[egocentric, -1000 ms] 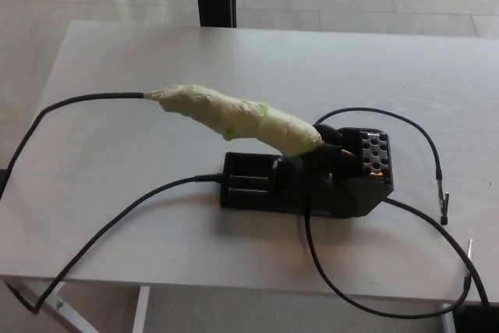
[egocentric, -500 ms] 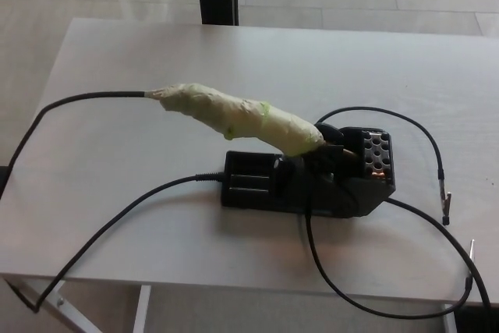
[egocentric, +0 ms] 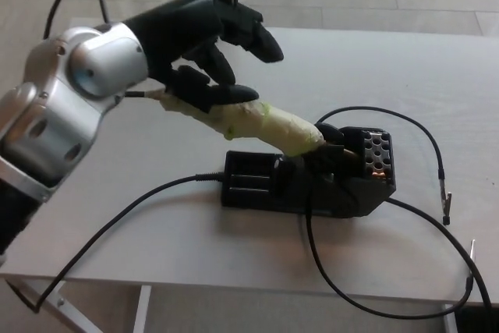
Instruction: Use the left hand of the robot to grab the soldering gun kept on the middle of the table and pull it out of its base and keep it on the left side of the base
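We see the robot's glossy black left hand (egocentric: 204,48) over the near end of the long soldering gun wrapped in crinkled pale yellow-green tape (egocentric: 248,121), fingers (egocentric: 251,35) spread wide and gripping nothing, with the thumb just above the taped handle; whether it touches, we cannot tell. Behind the hand runs a rounded silver and white forearm (egocentric: 70,107), smooth and shiny, entering from the left. The gun lies tilted, its thick lumpy handle under the hand and its far tip down and to the right of the hand, seated in the boxy black plastic base (egocentric: 308,185) in the middle of the pale matte grey table (egocentric: 374,68). That base has a ribbed tray at the end nearer the hand and a sloped block with a grid of round holes at the far end. A thin black cord (egocentric: 117,220) curls from the base below the hand toward the table's front edge, and another black wire (egocentric: 421,134) loops well to the right, ending in small metal clips.
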